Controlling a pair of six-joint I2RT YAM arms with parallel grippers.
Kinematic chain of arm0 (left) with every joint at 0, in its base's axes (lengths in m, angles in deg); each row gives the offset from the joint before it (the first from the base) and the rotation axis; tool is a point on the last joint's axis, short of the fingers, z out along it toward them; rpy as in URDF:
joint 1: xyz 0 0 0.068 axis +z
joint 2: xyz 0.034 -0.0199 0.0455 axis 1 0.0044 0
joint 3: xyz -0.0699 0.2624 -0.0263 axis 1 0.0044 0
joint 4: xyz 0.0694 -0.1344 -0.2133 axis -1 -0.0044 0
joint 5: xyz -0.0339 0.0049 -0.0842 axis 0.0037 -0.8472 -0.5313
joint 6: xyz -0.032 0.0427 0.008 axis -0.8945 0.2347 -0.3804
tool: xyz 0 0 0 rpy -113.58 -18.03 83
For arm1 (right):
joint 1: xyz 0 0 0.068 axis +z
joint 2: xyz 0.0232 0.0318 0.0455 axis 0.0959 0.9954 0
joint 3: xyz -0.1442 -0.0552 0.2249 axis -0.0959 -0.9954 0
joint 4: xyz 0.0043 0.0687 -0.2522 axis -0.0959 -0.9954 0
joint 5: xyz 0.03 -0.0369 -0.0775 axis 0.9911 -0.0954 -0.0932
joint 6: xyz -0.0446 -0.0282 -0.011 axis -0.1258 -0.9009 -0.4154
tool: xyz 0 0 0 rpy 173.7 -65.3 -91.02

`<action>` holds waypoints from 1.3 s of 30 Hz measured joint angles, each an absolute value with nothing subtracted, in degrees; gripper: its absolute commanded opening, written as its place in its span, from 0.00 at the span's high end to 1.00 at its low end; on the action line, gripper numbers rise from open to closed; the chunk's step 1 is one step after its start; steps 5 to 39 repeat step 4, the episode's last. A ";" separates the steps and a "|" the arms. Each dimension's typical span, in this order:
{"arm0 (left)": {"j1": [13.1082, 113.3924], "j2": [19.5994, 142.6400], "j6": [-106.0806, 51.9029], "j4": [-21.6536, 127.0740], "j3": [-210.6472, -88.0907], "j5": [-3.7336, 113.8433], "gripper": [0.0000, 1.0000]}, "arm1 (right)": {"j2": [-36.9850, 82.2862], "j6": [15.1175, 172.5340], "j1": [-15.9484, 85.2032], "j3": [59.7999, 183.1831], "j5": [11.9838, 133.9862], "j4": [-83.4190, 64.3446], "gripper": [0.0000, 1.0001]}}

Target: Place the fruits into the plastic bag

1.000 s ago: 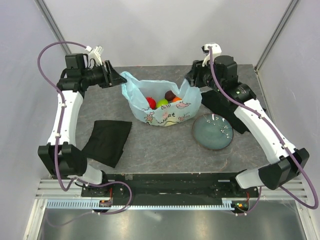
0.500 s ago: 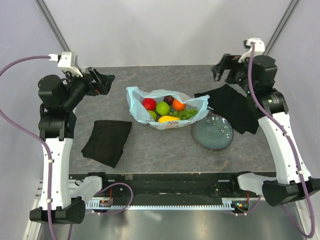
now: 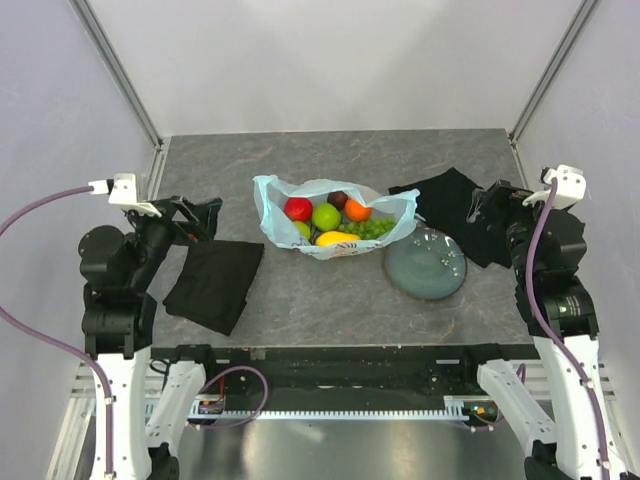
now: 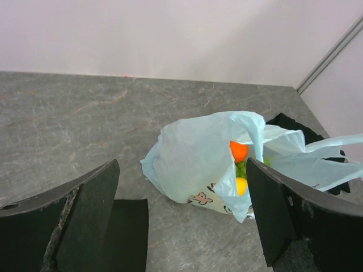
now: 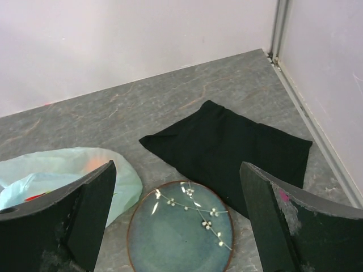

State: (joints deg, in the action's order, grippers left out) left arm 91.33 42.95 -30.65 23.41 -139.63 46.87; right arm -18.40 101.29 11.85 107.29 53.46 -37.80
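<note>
Overhead view: the plastic bag (image 3: 268, 203) sits at centre frame on the grey stone-look table (image 3: 300, 160), its mouth slumped wide open. It is thin, crinkled, pale blue and translucent, with a small dark cartoon print (image 3: 345, 243) on the near wall.

I count seven fruits inside, all within the bag's rim:
- red apple (image 3: 298, 208) at the left
- green apple (image 3: 325, 216) touching it
- dark purple fruit (image 3: 340, 199) just above those two
- orange (image 3: 358, 210) to the right
- yellow oblong fruit (image 3: 335, 238) at the lower edge
- green grapes (image 3: 375, 228) at the lower right
- smaller green fruit below the red apple

Left gripper (image 3: 195, 215): middle left of frame, just past the upper edge of the left black cloth (image 3: 213, 282). Jaws spread wide, nothing between them. Right gripper (image 3: 490, 205): middle right, over the right black cloth (image 3: 455, 215). Jaws likewise wide and empty. Both stand well apart from the bag.

Left wrist view: between my fingers (image 4: 93, 218) I see the bag's side wall at centre. The orange, the grapes and the yellow fruit are stacked in the mouth opening at its right. A handle loop (image 4: 334, 150) trails toward the right edge.

Right wrist view: a blue-grey plate (image 5: 181, 229) with a white blossom sprig lies at bottom centre, and the bag is at lower left just beside it. I cannot tell whether they touch. A faint orange tint through the film is probably the orange.
</note>
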 measured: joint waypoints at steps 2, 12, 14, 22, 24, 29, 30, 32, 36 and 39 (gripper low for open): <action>91.33 41.61 -30.62 23.84 -139.61 46.76 0.01 | -18.90 101.27 11.85 106.41 52.26 -37.34 0.02; 91.33 41.70 -30.62 23.93 -139.61 46.69 0.01 | -18.40 101.23 11.85 105.82 51.56 -36.86 0.02; 91.33 41.70 -30.62 23.93 -139.61 46.69 0.01 | -18.40 101.23 11.85 105.82 51.56 -36.86 0.02; 91.33 41.70 -30.62 23.93 -139.61 46.69 0.01 | -18.40 101.23 11.85 105.82 51.56 -36.86 0.02; 91.33 41.70 -30.62 23.93 -139.61 46.69 0.01 | -18.40 101.23 11.85 105.82 51.56 -36.86 0.02; 91.33 41.70 -30.62 23.93 -139.61 46.69 0.01 | -18.40 101.23 11.85 105.82 51.56 -36.86 0.02; 91.33 41.70 -30.62 23.93 -139.61 46.69 0.01 | -18.40 101.23 11.85 105.82 51.56 -36.86 0.02; 91.33 41.70 -30.62 23.93 -139.61 46.69 0.01 | -18.40 101.23 11.85 105.82 51.56 -36.86 0.02; 91.33 41.70 -30.62 23.93 -139.61 46.69 0.01 | -18.40 101.23 11.85 105.82 51.56 -36.86 0.02; 91.33 41.70 -30.62 23.93 -139.61 46.69 0.01 | -18.40 101.23 11.85 105.82 51.56 -36.86 0.02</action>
